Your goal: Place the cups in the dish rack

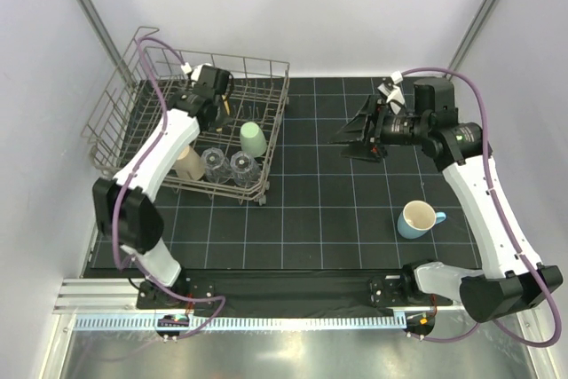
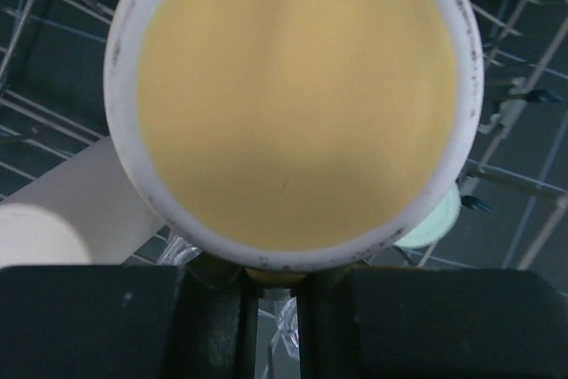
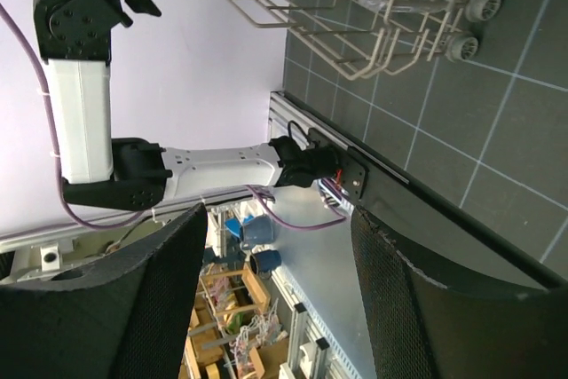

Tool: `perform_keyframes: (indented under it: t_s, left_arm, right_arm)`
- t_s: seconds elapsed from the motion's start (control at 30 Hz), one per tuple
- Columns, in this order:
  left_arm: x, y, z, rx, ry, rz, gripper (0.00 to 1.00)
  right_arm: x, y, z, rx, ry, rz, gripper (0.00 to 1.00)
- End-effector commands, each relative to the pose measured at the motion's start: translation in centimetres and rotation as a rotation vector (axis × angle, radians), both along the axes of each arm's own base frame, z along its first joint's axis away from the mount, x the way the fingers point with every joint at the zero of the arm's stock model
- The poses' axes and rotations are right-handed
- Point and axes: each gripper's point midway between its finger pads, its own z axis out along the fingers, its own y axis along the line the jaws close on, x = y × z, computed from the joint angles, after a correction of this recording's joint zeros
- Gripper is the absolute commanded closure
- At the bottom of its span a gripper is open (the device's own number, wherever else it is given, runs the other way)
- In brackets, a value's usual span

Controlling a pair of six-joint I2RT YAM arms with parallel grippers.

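Four cups stand in your dish rack [image 1: 248,61] at far left: a tan cup [image 1: 188,164], two clear tumblers [image 1: 213,163] and a mint-green cup [image 1: 253,139]. Your left gripper [image 1: 224,106] clamps the cream mug [image 2: 293,104] over the rack's far part. Your light-blue mug [image 1: 419,219] sits near right on the mat [image 1: 319,201]. Your right gripper [image 1: 353,138] hangs with its jaws spread wide, well apart from it.

A black mat [image 1: 319,210] with pale grid lines fills the middle of the top view. At its 6 o'clock edge lie a silvery rail [image 1: 93,297] and a pale toothed strip [image 1: 293,321]. One grey post [image 1: 89,6] rises at 11 o'clock, another post [image 1: 486,6] at 1 o'clock.
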Motion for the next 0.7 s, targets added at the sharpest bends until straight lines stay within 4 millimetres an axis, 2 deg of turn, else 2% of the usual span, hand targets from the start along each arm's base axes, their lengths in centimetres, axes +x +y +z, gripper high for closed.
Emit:
perform_keyframes:
  t_s: [0.0, 0.03, 0.07, 0.13, 0.17, 0.27, 0.43, 0.67]
  left_arm:
    - [2.2, 1.7, 4.4, 0.035, -0.138, 0.121, 1.0]
    - [2.5, 2.0, 4.2, 0.048, -0.138, 0.136, 1.0]
    - [2.3, 2.3, 3.0, 0.075, -0.095, 0.151, 1.0]
    - [2.7, 2.7, 2.8, 0.086, -0.081, 0.195, 1.0]
    - [2.9, 2.6, 1.7, 0.102, -0.049, 0.194, 1.0]
    - [3.2, 2.7, 0.6, 0.117, -0.027, 0.202, 1.0]
    - [3.5, 2.8, 0.2, 0.117, -0.035, 0.214, 1.0]
    - [3.9, 2.6, -1.7, 0.082, -0.011, 0.221, 1.0]
  right_arm:
    - [-0.6, -1.3, 0.5, -0.026, -0.044, -0.017, 0.33]
    - [-0.4, -1.5, 0.5, -0.027, -0.044, -0.027, 0.33]
    - [-0.3, -1.7, 0.4, -0.027, -0.038, -0.034, 0.33]
    - [-0.2, -2.0, 0.4, -0.033, -0.031, -0.042, 0.33]
    - [0.0, -2.4, 0.5, -0.039, -0.033, -0.055, 0.33]
    - [0.3, -2.9, 0.6, -0.049, -0.036, -0.076, 0.33]
    - [0.7, -3.2, 0.4, -0.051, -0.021, -0.087, 0.33]
    - [0.8, -3.4, 0.1, -0.057, -0.012, -0.094, 0.33]
